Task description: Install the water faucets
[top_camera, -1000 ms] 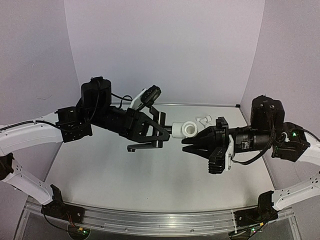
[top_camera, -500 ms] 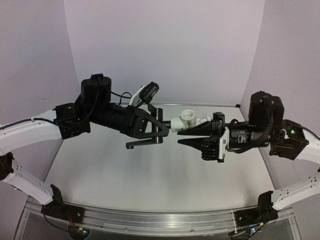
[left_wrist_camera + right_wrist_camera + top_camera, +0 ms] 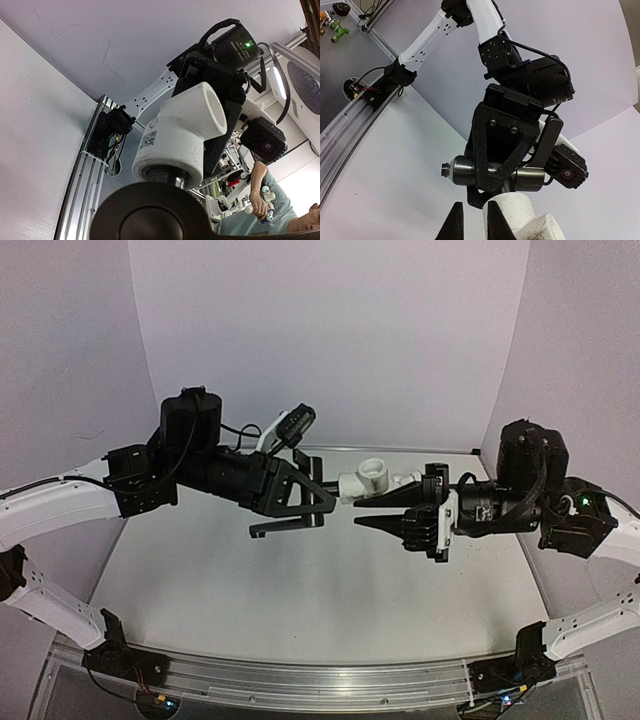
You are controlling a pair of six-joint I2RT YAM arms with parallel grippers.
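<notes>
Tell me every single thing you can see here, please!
faucet: one, dark grey, in the air, gripped by the left tool.
big fitting: one, white, on the faucet's end, in the air.
small fitting: one, white, just right of the big fitting, partly hidden.
table: one, white, under everything.
walls: pale, at the back and sides.
rail: one, silver, along the near edge.
person: one, teal shirt, outside, in the left wrist view.
arms: two, white and black, one each side.
left tool: one, black, shut on the faucet.
right tool: one, black, nearly shut, empty, tips by the big fitting.
</notes>
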